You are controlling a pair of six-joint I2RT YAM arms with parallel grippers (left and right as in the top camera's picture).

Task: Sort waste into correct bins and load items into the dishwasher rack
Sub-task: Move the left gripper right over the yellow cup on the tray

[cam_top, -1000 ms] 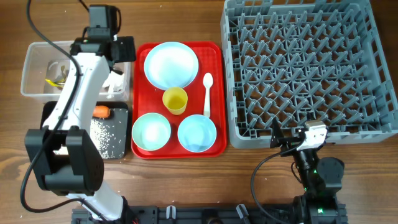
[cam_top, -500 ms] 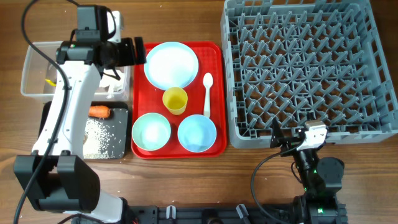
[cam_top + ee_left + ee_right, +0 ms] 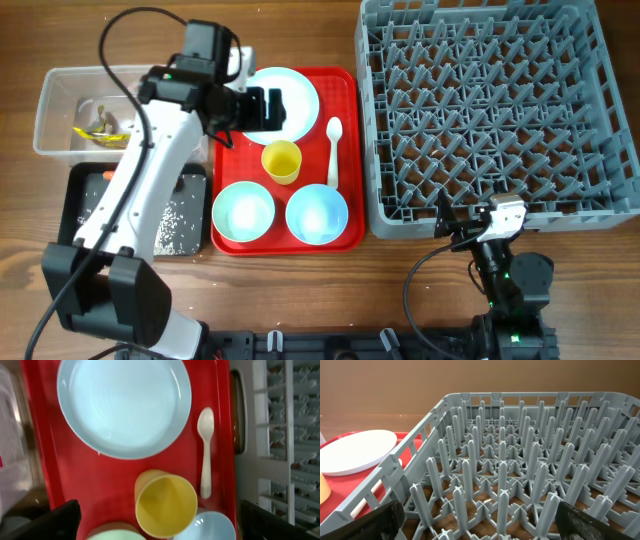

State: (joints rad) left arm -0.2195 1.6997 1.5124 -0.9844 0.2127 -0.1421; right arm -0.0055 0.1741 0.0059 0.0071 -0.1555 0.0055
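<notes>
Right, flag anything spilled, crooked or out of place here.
Nothing looks knocked over or broken. The plate, cup, spoon and two bowls sit tidily on the red tray. The only loose mess is rice scattered across the black tray.

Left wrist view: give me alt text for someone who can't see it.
Looking down on a red tray holding a pale blue plate, a white spoon to its right and an upright yellow cup below it. The grey rack shows at the right edge.
</notes>
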